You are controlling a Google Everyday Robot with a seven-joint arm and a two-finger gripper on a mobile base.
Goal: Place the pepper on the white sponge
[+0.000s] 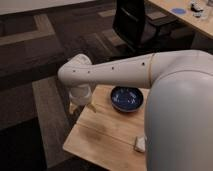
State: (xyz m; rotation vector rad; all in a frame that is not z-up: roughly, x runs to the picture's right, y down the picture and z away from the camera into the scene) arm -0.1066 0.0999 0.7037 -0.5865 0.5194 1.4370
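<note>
At the near right edge of the wooden table point(107, 132), the white sponge point(140, 144) is seen lying flat, its right part hidden behind the robot's bulky white body. The pepper cannot be made out with any certainty (a small pale shape under the gripper is too unclear to be named). Farther back on the same tabletop, well apart from the sponge, a blue bowl point(126, 98) is set upright near the far edge. The white arm point(115, 70) is stretched from the right across the bowl's far side towards the left. The gripper point(80, 105) is hung downward from its wrist at the table's far left corner. It is partly open. Around the table, dark patterned carpet point(30, 60) is laid, and behind it a black office chair point(132, 22) is placed beside a second light desk point(177, 20).
</note>
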